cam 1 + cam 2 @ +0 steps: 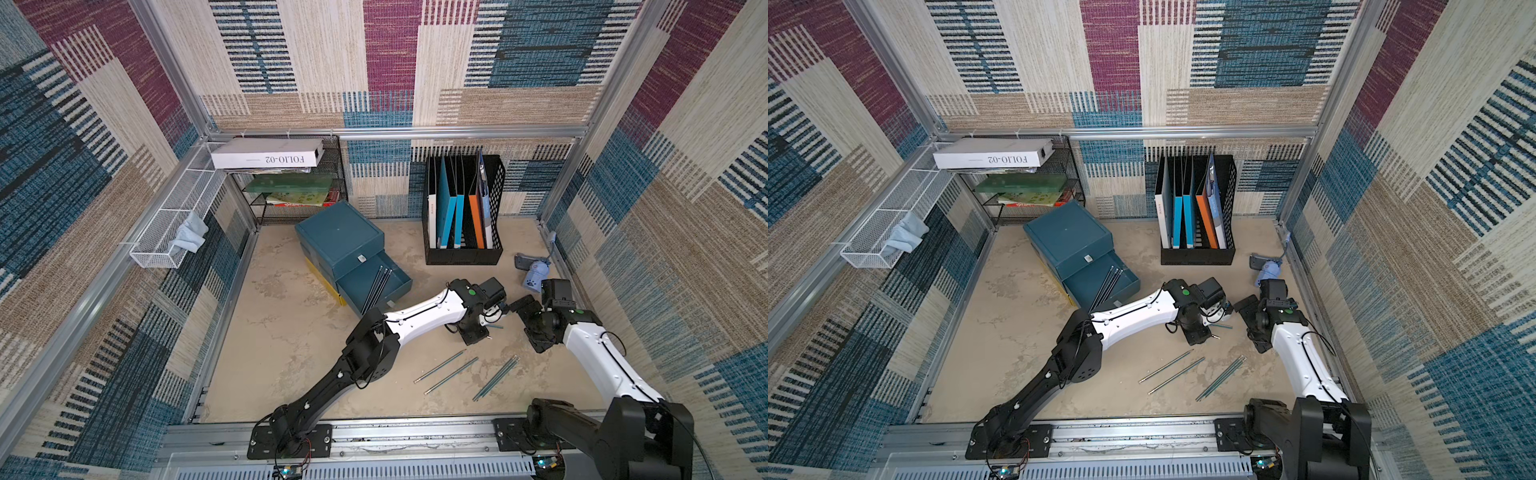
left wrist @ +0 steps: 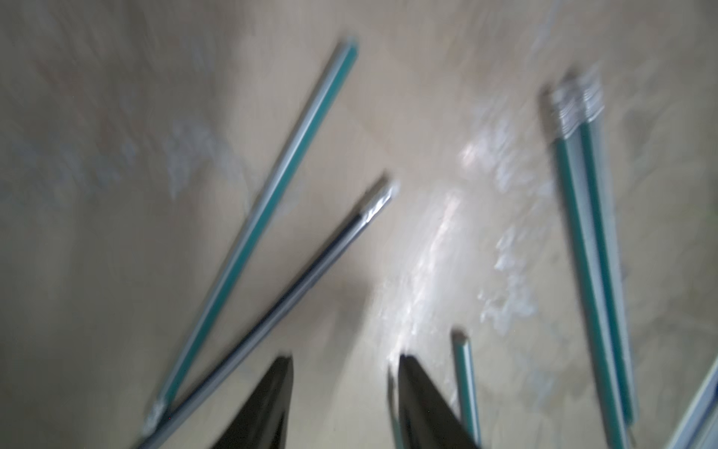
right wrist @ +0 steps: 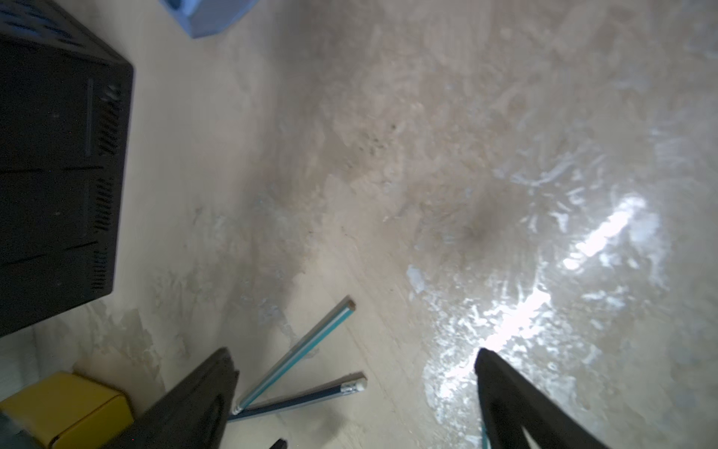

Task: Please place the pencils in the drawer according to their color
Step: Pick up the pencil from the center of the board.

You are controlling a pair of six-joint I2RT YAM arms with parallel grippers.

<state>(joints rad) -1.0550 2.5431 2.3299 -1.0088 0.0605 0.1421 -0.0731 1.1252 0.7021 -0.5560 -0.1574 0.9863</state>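
Several teal pencils (image 1: 451, 376) (image 1: 1177, 376) lie loose on the table's near half in both top views. Three black pencils (image 1: 376, 289) rest in the open drawer (image 1: 399, 286) of the teal cabinet (image 1: 338, 232). My left gripper (image 1: 473, 336) points down just beyond the loose pencils. It is open over bare table (image 2: 345, 361), with a teal pencil (image 2: 264, 221) and a black pencil (image 2: 279, 303) beside it. My right gripper (image 1: 530, 326) stands wide open (image 3: 355, 353) above a teal striped pencil (image 3: 303, 350) and a black pencil (image 3: 311, 394).
A black file holder (image 1: 463, 212) with folders stands at the back right. A wire shelf (image 1: 291, 183) with books fills the back left corner. A small blue object (image 1: 534, 276) lies by the right wall. A white mesh basket (image 1: 174, 216) hangs on the left wall.
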